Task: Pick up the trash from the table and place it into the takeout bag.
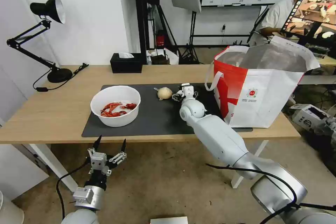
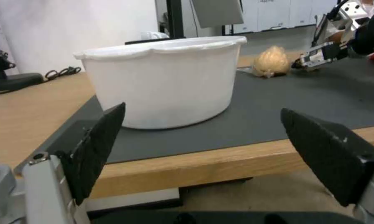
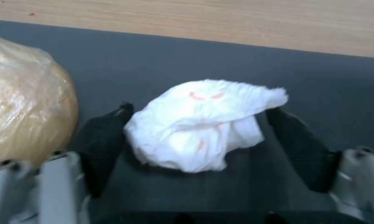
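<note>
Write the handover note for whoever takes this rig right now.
Right end effector: open, fingers either side of the crumpled tissue on the mat, not gripping it.
Left end effector: open, waiting just off the table edge in front of the white bowl of crayfish shells.
Beige lump lies on the mat beside the tissue.
Takeout bag stands open at the table's right end.
Done: nothing visibly bagged.
Left: tissue, lump, bowl.

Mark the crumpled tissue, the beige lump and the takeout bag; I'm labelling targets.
crumpled tissue (image 3: 203, 124), right wrist view, its middle.
beige lump (image 1: 164, 93), head view, its rounded top.
takeout bag (image 1: 266, 101), head view, white front wall.
</note>
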